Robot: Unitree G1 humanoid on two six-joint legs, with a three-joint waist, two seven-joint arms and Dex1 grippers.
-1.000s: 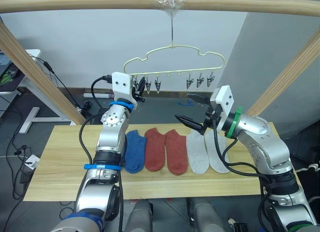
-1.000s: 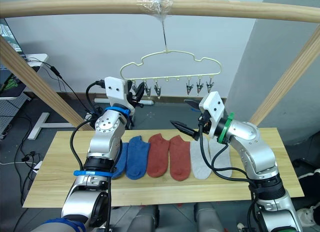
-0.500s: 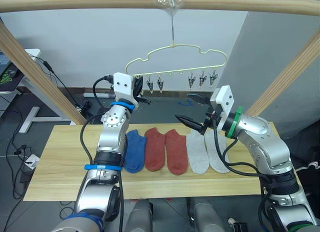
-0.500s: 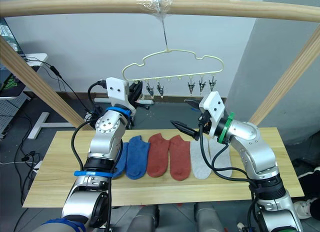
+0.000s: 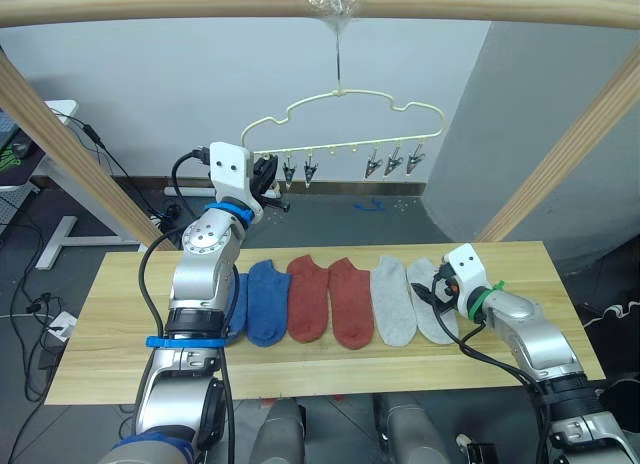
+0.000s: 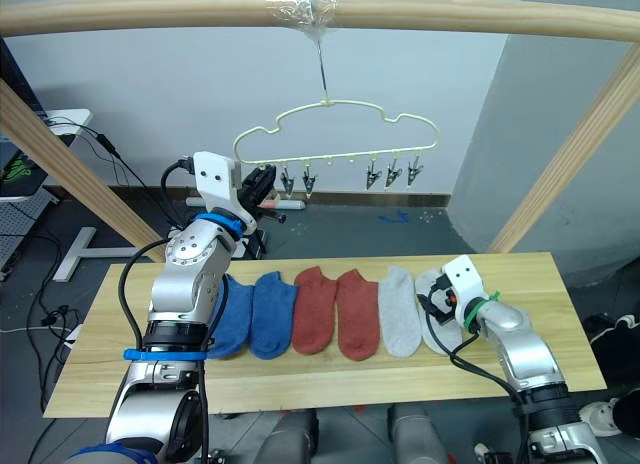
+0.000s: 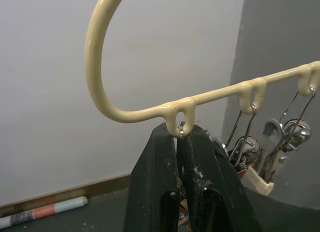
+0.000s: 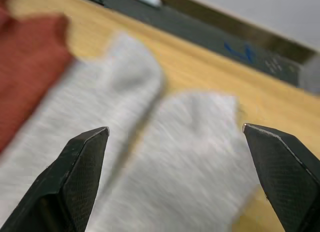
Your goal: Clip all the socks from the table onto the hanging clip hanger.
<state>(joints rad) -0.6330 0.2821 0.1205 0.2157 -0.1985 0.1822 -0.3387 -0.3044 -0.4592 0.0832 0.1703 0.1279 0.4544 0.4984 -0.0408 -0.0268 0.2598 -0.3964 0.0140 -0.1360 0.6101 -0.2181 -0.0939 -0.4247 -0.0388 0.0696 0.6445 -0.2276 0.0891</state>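
Right wrist view: pale grey sock (image 8: 185, 157) flat on tabletop (image 8: 210, 72), right gripper (image 8: 175, 137) spread wide just above; left gripper (image 7: 181, 142) pinched shut at clip hanger (image 7: 145, 112).

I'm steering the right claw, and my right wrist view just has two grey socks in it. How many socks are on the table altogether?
Observer: Six socks lie in a row on the table: two blue, two rust-red and two grey.
Operator: Is any sock hanging up?
Observer: No. The clip hanger on the pole has no sock on any of its clips.
Operator: Where is the other claw?
Observer: The left claw is up at the hanger's left end, shut on the end clip.
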